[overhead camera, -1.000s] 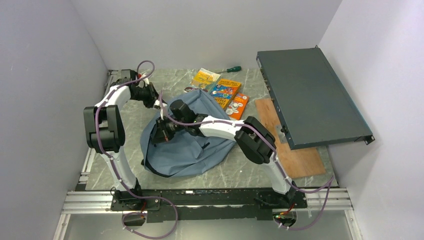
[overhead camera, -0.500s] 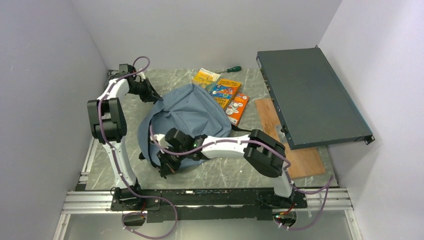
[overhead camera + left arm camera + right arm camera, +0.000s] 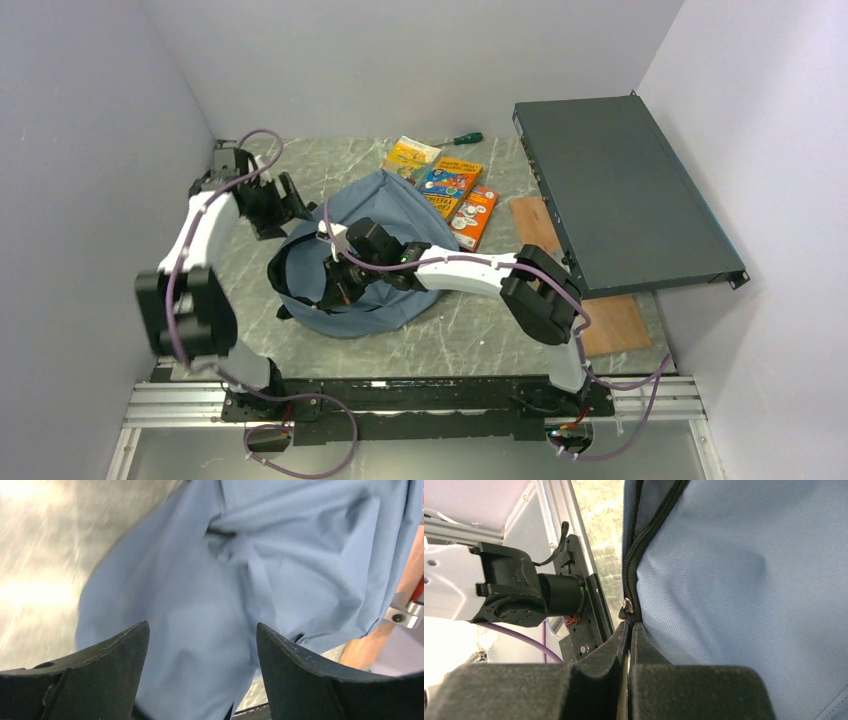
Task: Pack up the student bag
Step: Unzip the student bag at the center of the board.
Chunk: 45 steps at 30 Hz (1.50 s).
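While the left gripper point(image 3: 202, 627) stands spread wide just beside the bag's left flank, holding nothing, the bag point(image 3: 400, 215) lies slumped mid-table point(image 3: 480, 345), its black-lined mouth turned toward the near left. Reaching across it, the right gripper point(image 3: 630, 626) has its fingers pressed together at the zip, apparently pinching the zip pull point(image 3: 626, 607) where the teeth part. Further right, the books point(image 3: 455, 185) and a screwdriver point(image 3: 466, 138) lie just beyond the bag, not yet packed, with a dark box point(image 3: 620, 190) at the far right. By the look of it, the step in hand is opening the bag: the zip seems only partly undone. The next move likely calls for the right arm to draw the pull along the teeth while the left takes hold of the fabric to brace it, so that the mouth gapes wide enough for the books.
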Each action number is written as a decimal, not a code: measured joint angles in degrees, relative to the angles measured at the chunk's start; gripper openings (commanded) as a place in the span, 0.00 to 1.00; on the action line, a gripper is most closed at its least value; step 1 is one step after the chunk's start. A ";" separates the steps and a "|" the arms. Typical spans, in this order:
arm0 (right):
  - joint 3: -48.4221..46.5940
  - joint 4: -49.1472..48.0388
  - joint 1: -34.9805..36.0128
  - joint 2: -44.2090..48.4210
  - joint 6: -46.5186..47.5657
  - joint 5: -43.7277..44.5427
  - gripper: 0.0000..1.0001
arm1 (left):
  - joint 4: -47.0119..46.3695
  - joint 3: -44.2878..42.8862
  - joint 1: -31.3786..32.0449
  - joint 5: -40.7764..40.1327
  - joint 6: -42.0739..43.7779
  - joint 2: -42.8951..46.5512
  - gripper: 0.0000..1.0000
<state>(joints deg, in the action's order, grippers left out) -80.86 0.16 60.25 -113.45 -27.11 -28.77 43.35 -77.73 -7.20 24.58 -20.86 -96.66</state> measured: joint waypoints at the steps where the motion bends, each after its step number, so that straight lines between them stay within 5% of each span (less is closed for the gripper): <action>1: 0.02 -0.04 0.09 0.02 -0.07 0.00 0.00 | 0.22 2.89 0.00 -1.77 -0.35 4.66 0.83; 7: 2.60 -0.68 0.72 1.68 -0.09 0.39 0.00 | 5.09 16.20 0.00 -9.97 -5.66 30.34 0.76; 15: 4.26 0.26 1.95 4.74 1.40 2.73 0.00 | 5.35 37.05 -0.15 -4.63 -18.38 41.46 0.59; 19: 4.26 1.88 3.26 5.35 2.84 4.31 0.00 | 3.63 38.10 -0.17 -3.93 -20.55 41.24 0.27; 21: 4.26 2.67 3.78 5.57 3.21 4.61 0.00 | 2.78 37.44 -0.17 -4.33 -20.22 39.52 0.20; 37: 23.96 0.96 5.25 20.52 -2.49 11.67 0.00 | -5.53 37.29 -0.52 -7.34 -17.77 28.76 0.11; 45: 24.70 -0.57 5.14 20.68 -4.83 12.26 0.00 | -13.09 41.77 -2.40 -6.75 -21.07 19.69 0.00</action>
<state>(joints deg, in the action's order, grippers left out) -56.16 -0.40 65.39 -92.77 -31.94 -16.51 30.26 -35.97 -9.61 17.82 -41.93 -76.97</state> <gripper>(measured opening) 0.018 0.012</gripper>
